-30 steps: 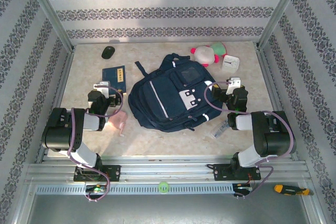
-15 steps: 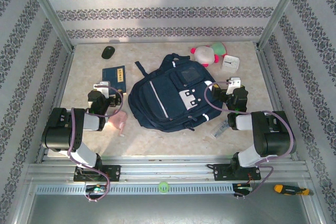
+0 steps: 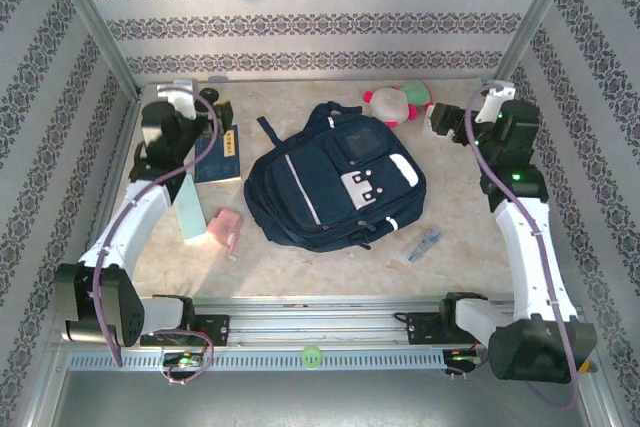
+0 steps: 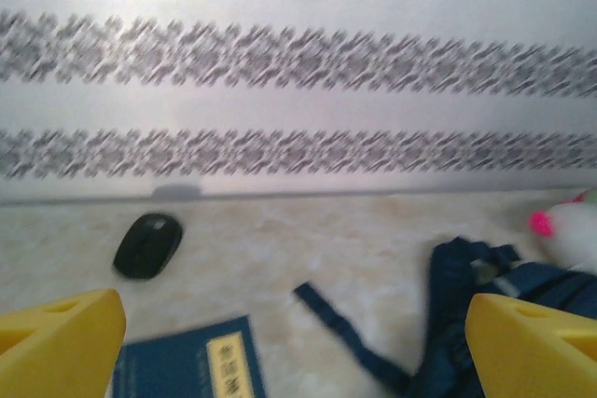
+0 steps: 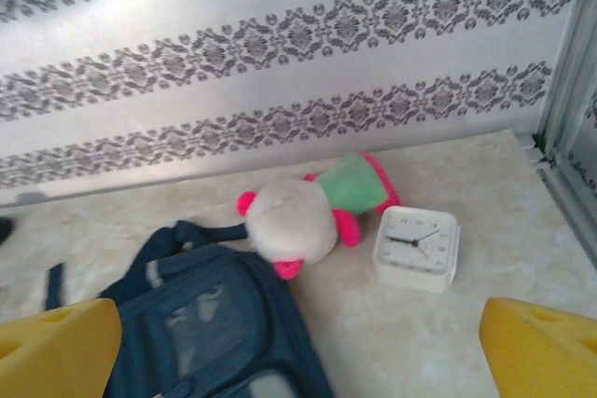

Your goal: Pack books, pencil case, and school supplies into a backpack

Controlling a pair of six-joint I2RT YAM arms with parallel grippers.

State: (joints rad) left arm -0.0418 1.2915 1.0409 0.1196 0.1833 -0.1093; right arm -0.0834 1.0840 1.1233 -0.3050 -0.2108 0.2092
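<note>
The navy striped backpack (image 3: 335, 182) lies flat mid-table; its top shows in the wrist views (image 4: 466, 323) (image 5: 201, 323). The small navy book (image 3: 220, 152) (image 4: 187, 365) lies left of it. Near the front left lie a pale pink piece (image 3: 226, 227) and a flat teal square (image 3: 188, 209). A slim clear packet (image 3: 420, 245) lies front right. My left gripper (image 3: 178, 107) (image 4: 297, 347) hovers open over the back left, above the book. My right gripper (image 3: 442, 119) (image 5: 298, 351) hovers open at the back right. Both hold nothing. The pencil case is the pale pink piece.
A black mouse (image 4: 146, 244) sits by the back wall, left. A pink-and-white plush (image 3: 397, 102) (image 5: 303, 212) and a white square clock (image 5: 417, 249) lie back right. Patterned walls and metal posts (image 3: 525, 32) close in the table.
Both arms have lifted from their folded pose near the front edge and reached out to the table's back corners. The backpack and loose items have not moved.
</note>
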